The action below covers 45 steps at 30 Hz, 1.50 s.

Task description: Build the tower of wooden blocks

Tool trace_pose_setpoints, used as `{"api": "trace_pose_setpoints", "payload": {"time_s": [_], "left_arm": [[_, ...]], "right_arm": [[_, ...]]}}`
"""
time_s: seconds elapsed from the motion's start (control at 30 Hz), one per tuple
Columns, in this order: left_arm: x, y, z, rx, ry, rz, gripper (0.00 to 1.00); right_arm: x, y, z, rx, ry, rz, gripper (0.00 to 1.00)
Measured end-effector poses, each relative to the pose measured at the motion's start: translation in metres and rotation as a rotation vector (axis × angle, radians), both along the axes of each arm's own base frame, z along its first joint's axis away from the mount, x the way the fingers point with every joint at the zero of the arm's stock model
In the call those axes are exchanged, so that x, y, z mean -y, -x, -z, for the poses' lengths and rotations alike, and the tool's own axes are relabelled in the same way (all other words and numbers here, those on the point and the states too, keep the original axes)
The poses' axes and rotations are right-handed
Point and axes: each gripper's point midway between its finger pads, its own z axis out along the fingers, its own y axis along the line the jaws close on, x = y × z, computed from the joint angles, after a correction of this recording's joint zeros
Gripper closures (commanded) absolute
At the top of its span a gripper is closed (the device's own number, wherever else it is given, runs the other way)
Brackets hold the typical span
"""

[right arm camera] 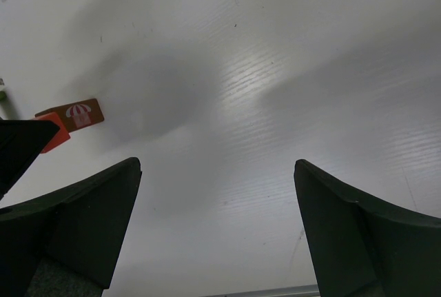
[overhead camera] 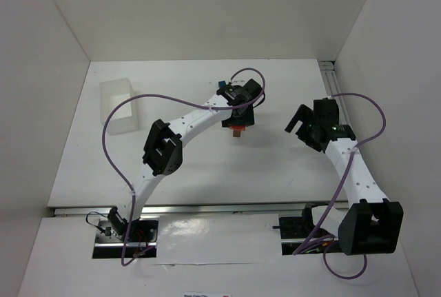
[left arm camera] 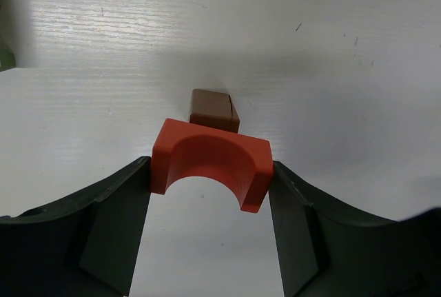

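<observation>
- The red arch block (left arm camera: 207, 149) is pinched between the fingers of the left gripper (left arm camera: 209, 173), which is partly open around it.
- The brown block (left arm camera: 212, 109) sits on the table (left arm camera: 344, 69), under the arch.
- The arch should be let go gently, so the brown block is not bumped.
- The right gripper (right arm camera: 217, 173), right of the brown block, is wide open and empty.

Top camera looks down over the whole worktop (overhead camera: 227, 173) from high above its near edge. Left wrist camera hangs close above the brown block (left arm camera: 212, 107) — right wrist camera shares that block, farther off, leftward.
</observation>
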Motion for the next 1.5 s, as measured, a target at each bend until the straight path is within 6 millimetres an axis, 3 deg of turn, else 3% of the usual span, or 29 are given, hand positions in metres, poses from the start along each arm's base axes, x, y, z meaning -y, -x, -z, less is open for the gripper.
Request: {"api": "trace_pose_setpoints", "payload": {"time_s": [0.43, 0.47, 0.5, 1.13, 1.3, 1.43, 1.5], "left_arm": [[-0.001, 0.002, 0.008, -0.010, -0.006, 0.005, 0.11], [-0.001, 0.002, 0.008, -0.012, -0.006, 0.006, 0.09], [-0.001, 0.002, 0.008, -0.013, -0.006, 0.007, 0.00], [-0.001, 0.001, 0.004, 0.000, -0.007, 0.016, 0.00], [-0.003, -0.001, -0.021, 0.043, 0.008, 0.035, 0.00], [-0.009, -0.002, -0.064, 0.110, 0.048, 0.044, 0.00], [-0.015, -0.002, -0.093, 0.158, 0.079, 0.049, 0.00]], "right_arm": [[-0.002, 0.000, 0.000, 0.000, 0.000, -0.008, 0.01], [-0.002, 0.000, 0.000, 0.000, 0.000, -0.008, 0.01], [-0.002, 0.000, 0.000, 0.000, 0.000, -0.008, 0.01], [-0.015, 0.002, 0.000, -0.001, 0.005, -0.057, 0.01], [-0.035, 0.011, 0.006, 0.004, 0.008, -0.132, 0.03], [-0.066, 0.036, 0.023, -0.009, -0.020, -0.223, 0.17], [-0.086, 0.046, 0.029, -0.011, -0.043, -0.274, 0.30]]}}
